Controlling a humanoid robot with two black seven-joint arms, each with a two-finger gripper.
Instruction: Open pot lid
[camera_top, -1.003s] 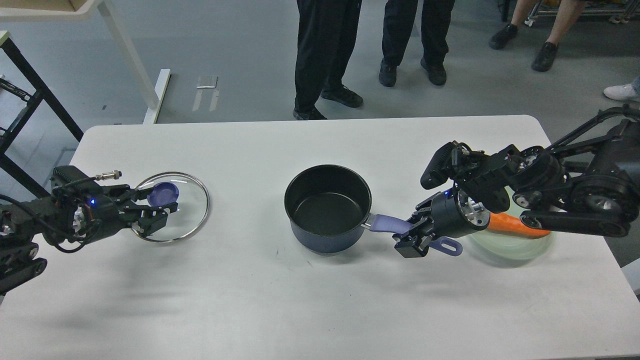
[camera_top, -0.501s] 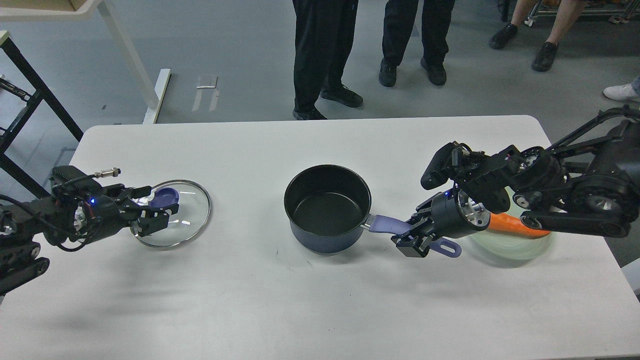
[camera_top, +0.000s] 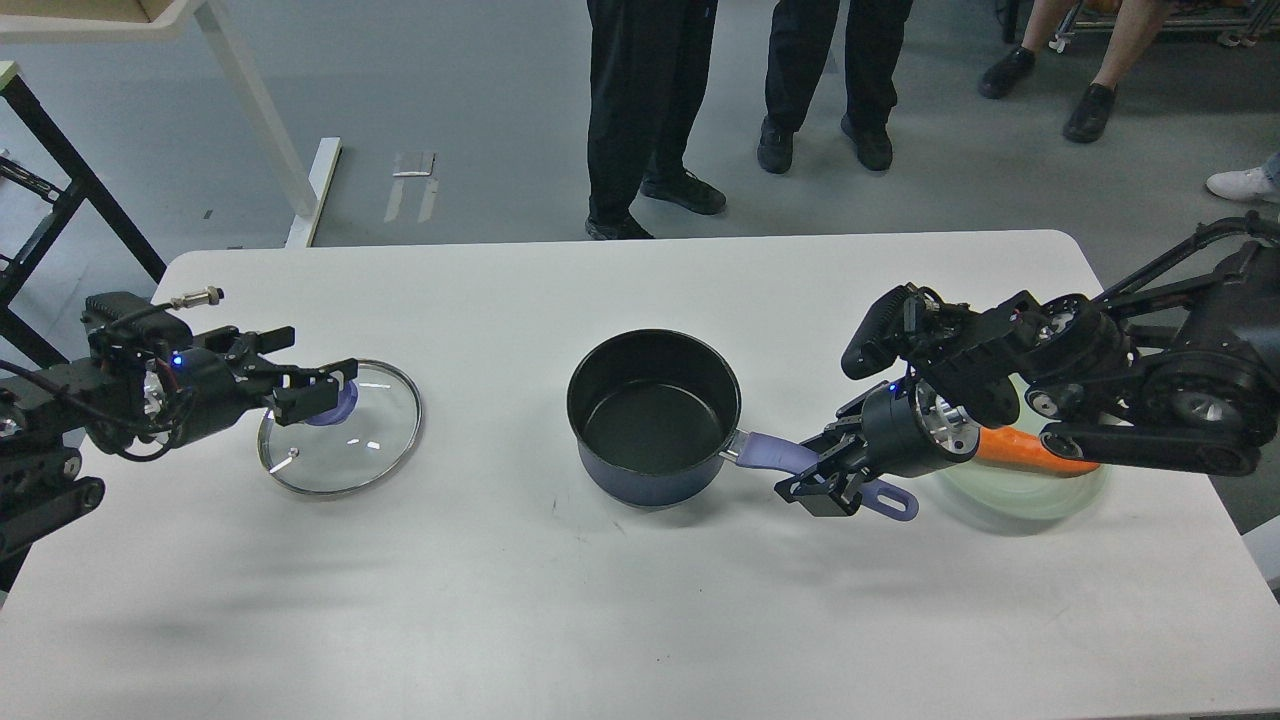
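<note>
The dark blue pot (camera_top: 655, 415) stands open at the table's middle, its purple handle (camera_top: 765, 450) pointing right. Its glass lid (camera_top: 345, 445), with a metal rim and a blue knob (camera_top: 340, 407), lies flat on the table at the left, apart from the pot. My left gripper (camera_top: 315, 372) hovers just over the knob with its fingers apart, and it partly hides the knob. My right gripper (camera_top: 818, 485) is closed around the pot handle near its far end.
A pale green plate (camera_top: 1045, 495) holding an orange carrot (camera_top: 1030, 455) sits under my right arm at the right. Several people stand beyond the table's far edge. A black frame and a white table leg stand at the far left.
The lid has gone from tilted in my left gripper to lying flat on the table. My left gripper has let go of the knob and risen slightly. The right arm has barely moved.
</note>
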